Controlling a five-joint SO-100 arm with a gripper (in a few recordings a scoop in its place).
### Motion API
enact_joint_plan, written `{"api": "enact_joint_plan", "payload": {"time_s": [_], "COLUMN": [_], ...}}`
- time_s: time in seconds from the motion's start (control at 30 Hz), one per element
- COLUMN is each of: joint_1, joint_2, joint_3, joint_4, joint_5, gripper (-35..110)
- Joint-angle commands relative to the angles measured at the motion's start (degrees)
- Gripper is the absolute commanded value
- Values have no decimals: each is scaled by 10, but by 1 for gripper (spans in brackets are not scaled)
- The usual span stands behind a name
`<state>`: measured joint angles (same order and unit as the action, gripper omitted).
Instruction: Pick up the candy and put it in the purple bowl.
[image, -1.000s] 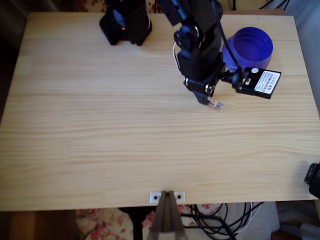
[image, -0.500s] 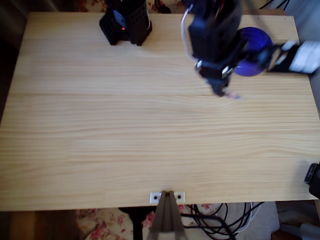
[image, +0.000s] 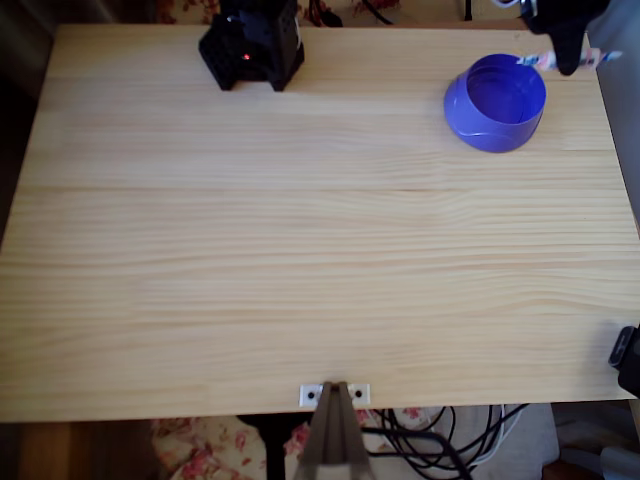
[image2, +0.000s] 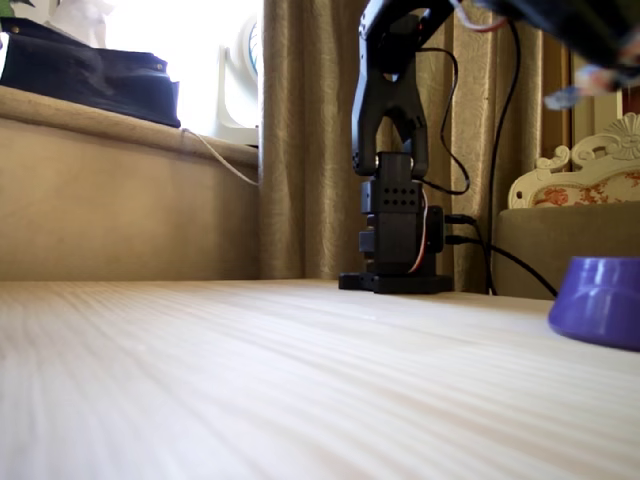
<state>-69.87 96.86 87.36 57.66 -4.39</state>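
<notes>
Gripper (image: 570, 58) swung up-right, raised beside purple bowl (image: 497, 103), clamped on candy (image: 533, 61)

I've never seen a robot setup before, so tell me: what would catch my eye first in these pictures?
Probably the round blue-purple plastic bowl, bright against the pale wooden table, near its far right corner in the overhead view. Just beyond the bowl's rim, the black two-finger gripper pinches a tiny wrapped candy with twisted ends; the fixed view shows it held high in the air. The arm's black base stands at the table's far edge.

The candy (image: 560, 60), held aloft beside the rim, hangs just past the upright purple bowl (image: 497, 103).
</notes>
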Motion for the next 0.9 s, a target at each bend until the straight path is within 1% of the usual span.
{"api": "enact_joint_plan", "payload": {"time_s": [0.0, 0.1, 0.4, 0.5, 0.6, 0.7, 0.8, 0.87], "joint_1": [-38, -47, -54, -43, -37, -34, -30, -28], "joint_2": [10, 4, 30, 44, 57, 69, 80, 87], "joint_3": [-34, 7, 112, 125, 129, 134, 135, 134], "joint_4": [-33, -65, -105, -105, -93, -85, -78, -73], "joint_5": [-6, -18, -19, -18, -20, -22, -24, -26], "gripper": [0, 0, 0, 1, 7, 8, 13, 13]}}
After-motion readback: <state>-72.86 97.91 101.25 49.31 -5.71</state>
